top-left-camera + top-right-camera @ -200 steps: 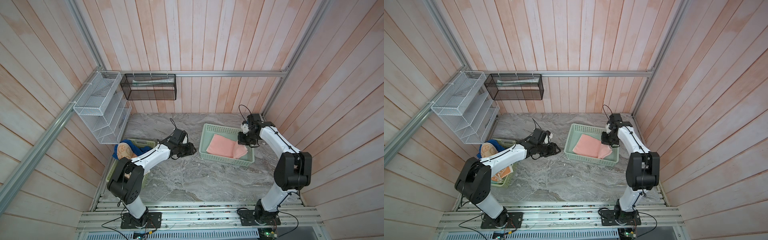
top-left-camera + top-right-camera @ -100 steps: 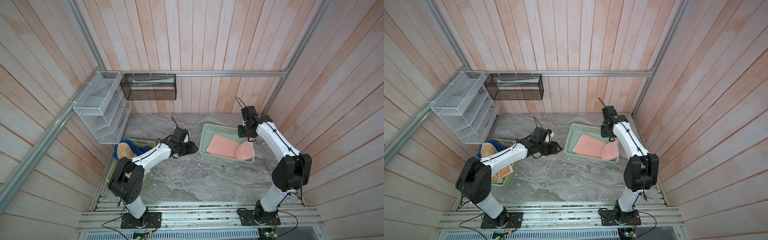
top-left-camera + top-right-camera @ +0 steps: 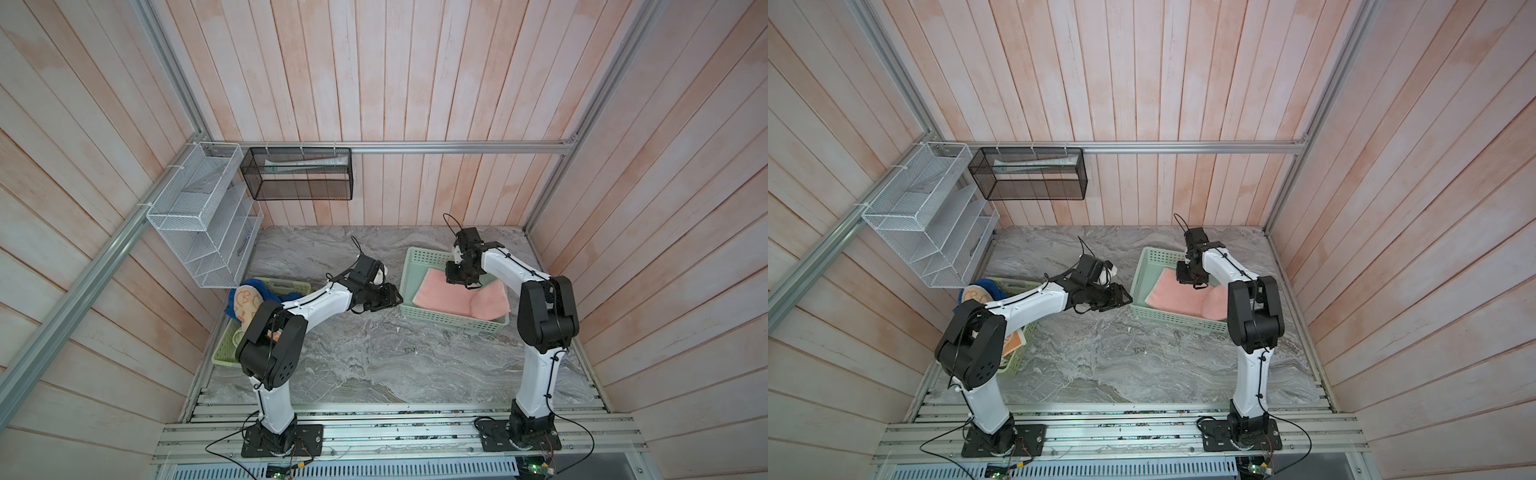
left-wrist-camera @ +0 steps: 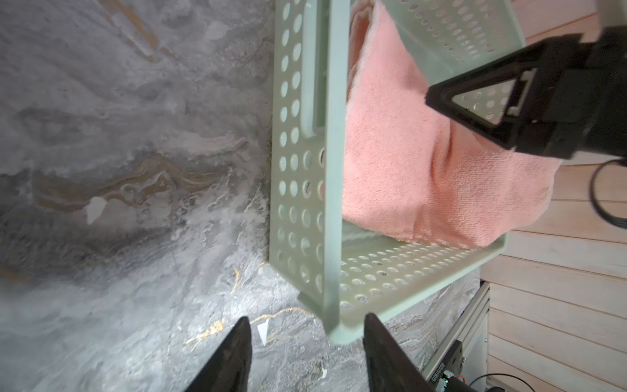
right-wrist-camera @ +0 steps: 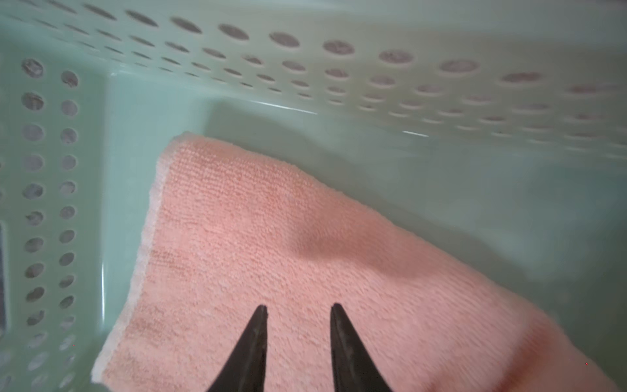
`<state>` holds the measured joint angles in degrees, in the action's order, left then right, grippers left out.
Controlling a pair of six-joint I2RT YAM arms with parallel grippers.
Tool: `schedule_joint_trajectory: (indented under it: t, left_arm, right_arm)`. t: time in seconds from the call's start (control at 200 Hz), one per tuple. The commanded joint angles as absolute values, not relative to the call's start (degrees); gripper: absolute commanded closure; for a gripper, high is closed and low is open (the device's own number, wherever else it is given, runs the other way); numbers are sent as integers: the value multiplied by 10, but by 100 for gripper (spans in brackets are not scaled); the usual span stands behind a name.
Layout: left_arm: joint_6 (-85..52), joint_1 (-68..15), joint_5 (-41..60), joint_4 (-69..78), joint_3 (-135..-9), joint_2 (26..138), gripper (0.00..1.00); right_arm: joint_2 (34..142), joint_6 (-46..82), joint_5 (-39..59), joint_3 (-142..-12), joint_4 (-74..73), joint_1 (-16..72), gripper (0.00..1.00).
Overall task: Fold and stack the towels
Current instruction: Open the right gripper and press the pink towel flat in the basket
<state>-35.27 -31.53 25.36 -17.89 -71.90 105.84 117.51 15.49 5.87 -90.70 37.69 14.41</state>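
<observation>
Marble tabletop (image 3: 374,353) with green basket (image 3: 449,320), pink towel (image 5: 271,220) just beneath spread right pincer (image 5: 298,307)

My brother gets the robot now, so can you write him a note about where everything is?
Left gripper: open, empty, beside a corner of the pale green perforated plastic basket.
Right gripper: open, over the plain pink terry towel, folded in that basket, one end rumpled.
Heaped in the second green basket: royal blue terry towel, orange patterned towel.
Left: fold and stack those.
</observation>
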Motion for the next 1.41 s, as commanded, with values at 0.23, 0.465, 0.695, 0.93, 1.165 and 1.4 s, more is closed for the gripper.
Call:
schedule_joint_trajectory:
  t: [0.23, 0.465, 0.695, 0.93, 1.165, 1.4]
  left_arm:
    - [-357, -327, 309, -144, -775, 1128, 61]
    - [-360, -334, 307, -144, -770, 1132, 63]
    - [-367, -337, 291, -143, -760, 1115, 63]
    - [-348, -332, 261, -170, -770, 1087, 58]
    - [-281, -277, 160, -272, -799, 982, 52]
    - [-223, -154, -29, -390, -745, 821, 44]
  right_arm:
    - [1271, 158, 161, -928, 318, 182, 71]
    - [1300, 116, 186, -996, 327, 230, 71]
    - [1256, 82, 107, -1045, 408, 226, 60]
    - [1129, 89, 71, -934, 423, 173, 54]
    - [1089, 111, 80, -765, 360, 104, 64]
    - [1151, 110, 77, -750, 307, 69, 65]
